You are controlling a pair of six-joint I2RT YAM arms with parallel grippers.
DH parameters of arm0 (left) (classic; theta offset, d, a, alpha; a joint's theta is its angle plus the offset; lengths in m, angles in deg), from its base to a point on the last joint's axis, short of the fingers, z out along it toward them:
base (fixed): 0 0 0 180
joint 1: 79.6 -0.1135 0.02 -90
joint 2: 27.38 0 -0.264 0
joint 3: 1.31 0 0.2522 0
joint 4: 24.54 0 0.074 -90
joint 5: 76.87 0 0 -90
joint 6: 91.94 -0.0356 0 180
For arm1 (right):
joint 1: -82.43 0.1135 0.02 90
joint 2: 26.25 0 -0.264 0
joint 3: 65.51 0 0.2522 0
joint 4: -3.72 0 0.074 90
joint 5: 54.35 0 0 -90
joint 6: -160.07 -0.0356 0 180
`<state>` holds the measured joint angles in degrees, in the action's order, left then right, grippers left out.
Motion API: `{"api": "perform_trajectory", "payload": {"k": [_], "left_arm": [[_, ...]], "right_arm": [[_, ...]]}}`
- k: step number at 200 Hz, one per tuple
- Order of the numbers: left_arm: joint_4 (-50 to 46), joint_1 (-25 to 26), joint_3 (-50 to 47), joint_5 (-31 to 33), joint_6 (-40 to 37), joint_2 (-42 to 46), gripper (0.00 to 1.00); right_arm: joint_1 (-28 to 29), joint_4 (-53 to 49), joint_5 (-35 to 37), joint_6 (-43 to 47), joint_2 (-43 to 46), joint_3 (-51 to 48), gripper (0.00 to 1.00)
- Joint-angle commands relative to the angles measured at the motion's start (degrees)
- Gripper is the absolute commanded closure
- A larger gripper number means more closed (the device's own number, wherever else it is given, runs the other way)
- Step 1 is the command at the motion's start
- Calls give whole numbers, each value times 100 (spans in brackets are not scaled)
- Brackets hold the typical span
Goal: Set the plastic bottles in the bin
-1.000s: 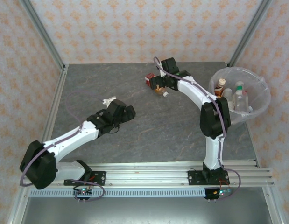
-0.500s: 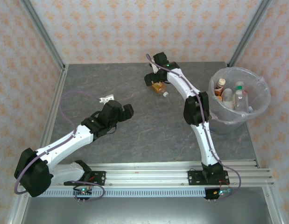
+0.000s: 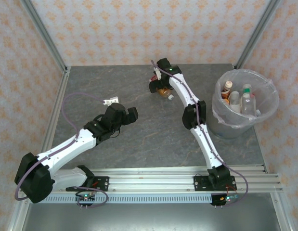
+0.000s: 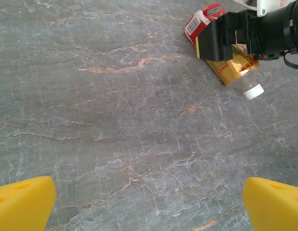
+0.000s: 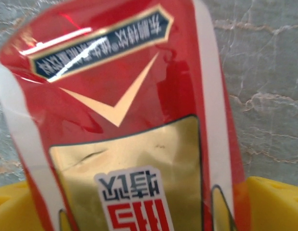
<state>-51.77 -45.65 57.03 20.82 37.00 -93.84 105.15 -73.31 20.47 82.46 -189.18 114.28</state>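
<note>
A red-labelled plastic bottle [image 5: 124, 96] lies on the table at the far middle, and my right gripper [image 5: 144, 207] is open with a yellow finger on each side of it. The bottle [image 4: 202, 20] lies partly under that gripper [image 3: 157, 86]. It has a white cap [image 4: 253, 91]. The bin [image 3: 271, 103] stands at the right with several bottles inside. My left gripper [image 3: 127, 111] hangs open over bare table left of centre, with nothing between its yellow fingertips [image 4: 23, 202].
Metal frame posts and patterned walls close in the grey marble table [image 3: 153, 139]. A rail [image 3: 153, 180] carrying both arm bases runs along the near edge. A small white tag [image 3: 109, 101] sits on the left arm's cable.
My right arm has stretched out toward the far middle and brought its gripper down around the red-labelled bottle. The left arm rose slightly, then held still.
</note>
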Motion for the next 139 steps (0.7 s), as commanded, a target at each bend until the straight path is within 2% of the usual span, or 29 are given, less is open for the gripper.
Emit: {"api": "perform_trajectory", "payload": {"k": [1,17,81,139], "left_arm": [[1,-49,163,197,-18,30,0],[19,-51,178,166,5,-33,0],[53,-52,265,69,35,-234,0],[98,-54,366,-55,35,-401,0]], "right_arm": [[-4,-230,181,-207,-94,247,5],[-10,-224,138,-218,-114,237,15],[-7,-240,514,-320,-84,562,36],[-13,-436,447,-288,213,597,39]]}}
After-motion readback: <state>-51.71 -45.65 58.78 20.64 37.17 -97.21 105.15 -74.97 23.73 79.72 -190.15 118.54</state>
